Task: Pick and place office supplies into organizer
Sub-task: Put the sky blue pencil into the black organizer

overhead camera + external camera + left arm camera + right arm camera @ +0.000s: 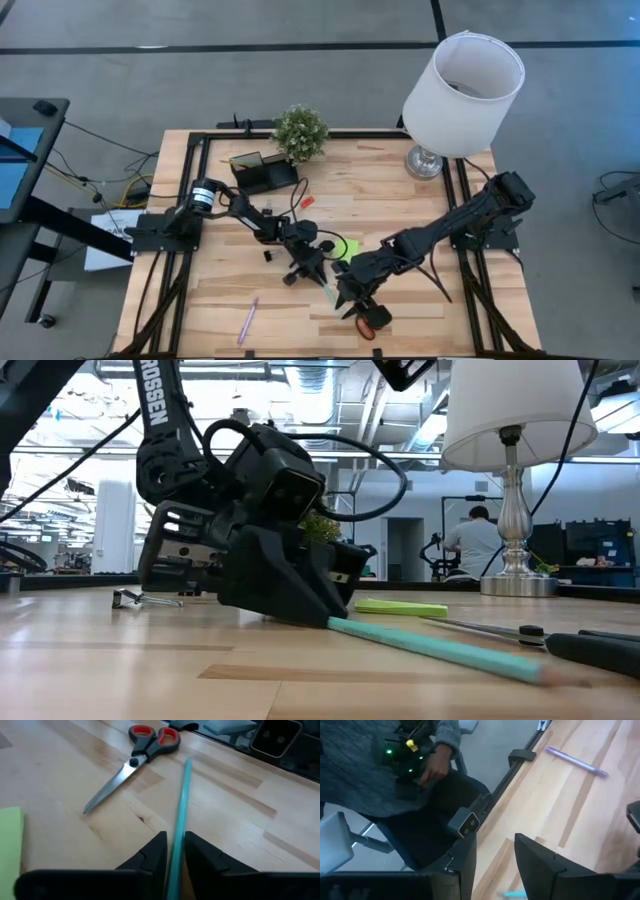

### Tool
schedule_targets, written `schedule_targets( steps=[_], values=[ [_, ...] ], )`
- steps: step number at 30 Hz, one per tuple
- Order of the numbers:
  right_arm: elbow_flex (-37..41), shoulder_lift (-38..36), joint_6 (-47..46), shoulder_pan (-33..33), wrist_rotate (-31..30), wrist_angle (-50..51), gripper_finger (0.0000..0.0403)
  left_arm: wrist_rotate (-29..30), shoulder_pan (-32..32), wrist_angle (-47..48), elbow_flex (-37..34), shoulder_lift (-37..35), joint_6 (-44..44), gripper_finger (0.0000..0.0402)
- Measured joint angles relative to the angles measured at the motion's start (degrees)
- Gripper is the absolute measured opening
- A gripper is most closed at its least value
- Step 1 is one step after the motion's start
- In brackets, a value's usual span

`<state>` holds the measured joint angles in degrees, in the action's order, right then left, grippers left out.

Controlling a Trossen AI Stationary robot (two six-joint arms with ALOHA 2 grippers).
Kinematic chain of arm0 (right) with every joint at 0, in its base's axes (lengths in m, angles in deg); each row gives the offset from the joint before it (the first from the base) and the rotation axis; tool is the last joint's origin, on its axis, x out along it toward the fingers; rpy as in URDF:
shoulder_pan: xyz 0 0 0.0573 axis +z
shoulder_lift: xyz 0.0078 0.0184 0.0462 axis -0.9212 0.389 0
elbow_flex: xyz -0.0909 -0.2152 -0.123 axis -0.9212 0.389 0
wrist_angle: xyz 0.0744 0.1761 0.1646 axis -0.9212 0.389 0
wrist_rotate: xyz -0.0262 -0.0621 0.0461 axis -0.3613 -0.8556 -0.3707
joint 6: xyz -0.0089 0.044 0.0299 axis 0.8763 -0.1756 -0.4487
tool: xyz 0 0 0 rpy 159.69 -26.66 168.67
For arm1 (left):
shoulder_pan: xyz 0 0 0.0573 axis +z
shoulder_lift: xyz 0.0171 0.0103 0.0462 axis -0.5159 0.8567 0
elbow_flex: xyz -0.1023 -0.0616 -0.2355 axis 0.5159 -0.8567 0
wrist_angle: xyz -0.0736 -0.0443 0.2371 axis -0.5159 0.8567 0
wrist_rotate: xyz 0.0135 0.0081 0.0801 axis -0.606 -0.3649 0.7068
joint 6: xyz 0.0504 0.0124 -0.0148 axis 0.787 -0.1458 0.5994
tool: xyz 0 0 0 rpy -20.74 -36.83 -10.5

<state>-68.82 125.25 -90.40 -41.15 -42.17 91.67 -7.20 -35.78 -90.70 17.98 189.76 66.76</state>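
Thin teal pen (181, 805) lying between the left gripper's (174, 851) dark fingers on the wooden table (400, 205), beside the red-handled scissors (131, 762), right gripper (495, 862) held open past the scissors, black organizer tray (263, 174) well apart from them

A teal pen (181, 810) lies on the pale wood-grain worktop (240, 820); the scissors (135, 757) have red-and-black handles, the sticky-note square (400, 607) is lime green, another pen (575, 761) purple.
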Motion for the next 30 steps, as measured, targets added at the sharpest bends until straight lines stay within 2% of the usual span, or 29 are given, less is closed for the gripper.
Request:
schedule_targets(
  steps=[5, 10, 13, 16, 19, 23, 27, 30],
  values=[
    [0.0, 0.0, 0.06, 0.86, 0.0, 0.0, 0.0127, 0.85, -0.01, 0.31, 0.03, -0.01, -2.19, 0.0013],
    [0.0, 0.0, 0.04, 1.43, 0.0, -0.04, 0.0127, 4.42, -0.24, -0.22, -0.02, -0.83, -6.61, 0.001],
    [0.0, 0.0, 0.04, 1.81, -0.05, -0.04, 0.0127, 6.4, -0.35, 4.05, 0.01, -3.47, -8.76, 0.0007],
    [0.0, 0.0, 0.04, 2.45, -0.13, -0.04, 0.0127, 9.35, -0.49, 13.51, -0.15, -8.49, -9.12, 0.0005],
    [0.0, 0.0, 0.48, 3.19, -0.13, -0.02, 0.0127, 15.09, -0.68, 25.57, -0.38, -14.9, -7.18, 0.0003],
    [0.0, -0.02, 2.07, 4.1, -0.15, 0.18, 0.0127, 24.2, -0.55, 41.84, -0.7, -25.67, -6.13, 0.0001],
    [0.0, -0.02, 2.71, 4.5, -0.13, 0.33, 0.0127, 36.14, -0.64, 59.64, 1.71, -37.08, -5.85, 0.0],
    [0.0, -0.02, 5.66, 4.8, -0.1, 0.65, 0.0127, 40.77, -0.62, 68.84, 4.0, -44.21, -6.11, 0.0]
  ],
)
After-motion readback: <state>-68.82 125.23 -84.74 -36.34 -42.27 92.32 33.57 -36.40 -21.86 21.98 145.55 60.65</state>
